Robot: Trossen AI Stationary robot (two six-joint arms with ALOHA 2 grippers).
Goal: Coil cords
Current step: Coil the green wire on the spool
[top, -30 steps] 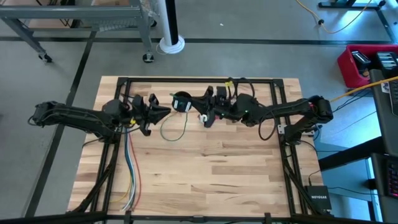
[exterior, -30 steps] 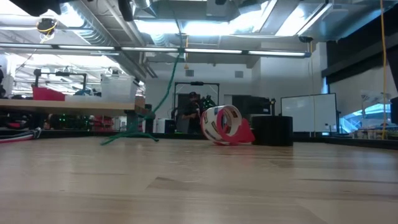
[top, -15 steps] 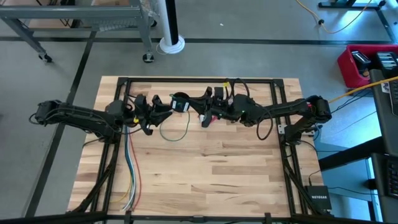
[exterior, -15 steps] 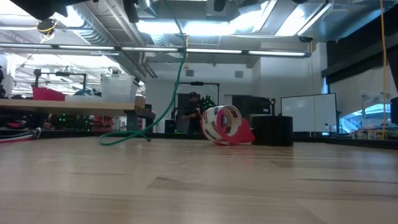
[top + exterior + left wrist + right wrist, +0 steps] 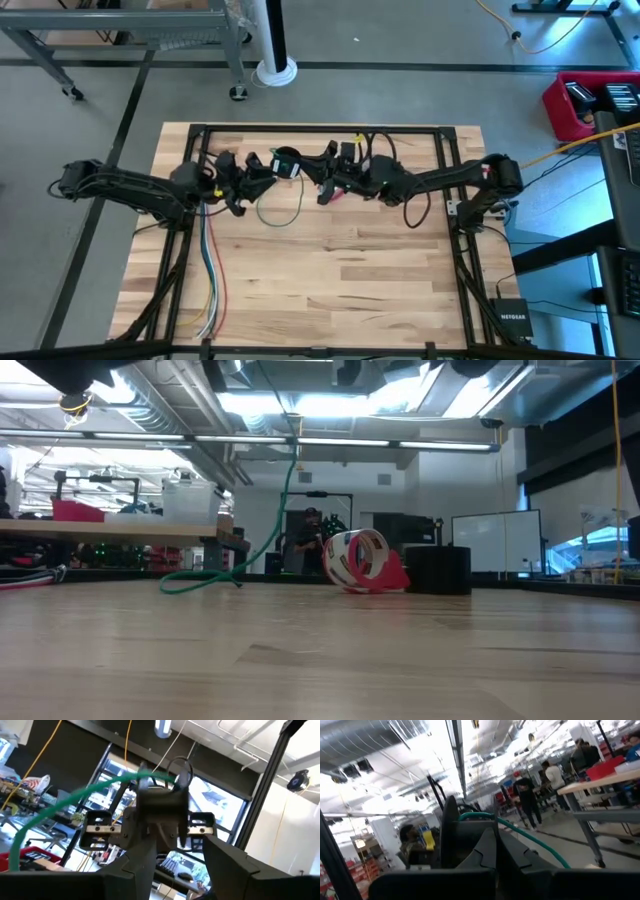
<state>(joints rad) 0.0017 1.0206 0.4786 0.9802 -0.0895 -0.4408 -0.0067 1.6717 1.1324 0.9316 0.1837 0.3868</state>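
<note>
The thin green-and-dark cord (image 5: 281, 222) lies in a loose loop on the table's far middle. Its black round end piece (image 5: 288, 163) is raised between my two grippers. In the low view the cord (image 5: 287, 490) hangs from above down to a slack loop on the wood. My right gripper (image 5: 322, 178) comes from the table's right and is shut on the cord (image 5: 530, 840). My left gripper (image 5: 258, 172) is open just left of the end piece. Its fingers (image 5: 145, 865) stand apart and face the right gripper (image 5: 157, 815). My right gripper is shut on the cord near its end piece, with the green strand (image 5: 470, 816) leaving beside its fingertips. Its fingers point roughly level toward the table's left. The fingers hide the exact place of contact. The cord hangs slack below them, its loop (image 5: 200, 581) resting on the table.
A white tape roll with red markings (image 5: 358, 560) stands on the table under my right arm. Long green, yellow, red and white wires (image 5: 208, 270) run down the table's left side to the near edge. Bare wood fills the near half.
My left gripper has barely moved and is still beside the end piece. My right gripper has moved a little toward the table's left. The hanging cord has gone from fairly straight to slack, and more of it now lies looped on the table.
</note>
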